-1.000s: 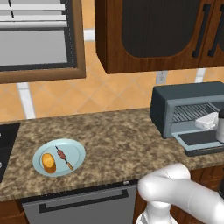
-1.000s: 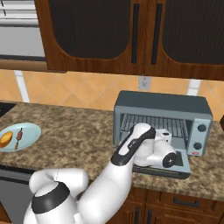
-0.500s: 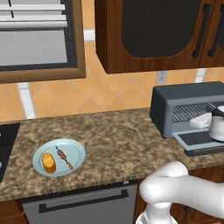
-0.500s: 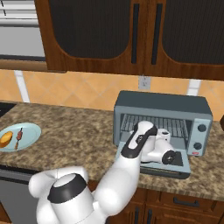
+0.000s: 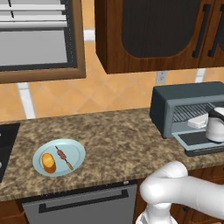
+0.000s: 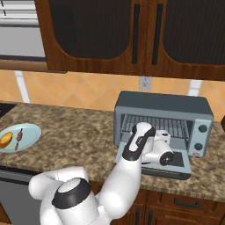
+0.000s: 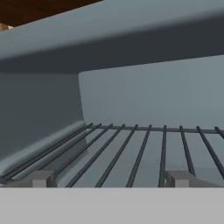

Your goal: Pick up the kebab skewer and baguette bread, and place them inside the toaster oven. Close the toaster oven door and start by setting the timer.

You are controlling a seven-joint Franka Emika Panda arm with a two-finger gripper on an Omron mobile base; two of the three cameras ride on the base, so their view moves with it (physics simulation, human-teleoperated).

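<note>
Pincer (image 7: 109, 179) stands wide, empty, inside toaster oven (image 6: 162, 121); kebab skewer (image 5: 64, 157) looks light, stiff: grip mid-stick.

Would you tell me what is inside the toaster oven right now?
The toaster oven holds a bare wire rack, with the open gripper at its mouth. The arm hides part of the inside in the right base view.
</note>
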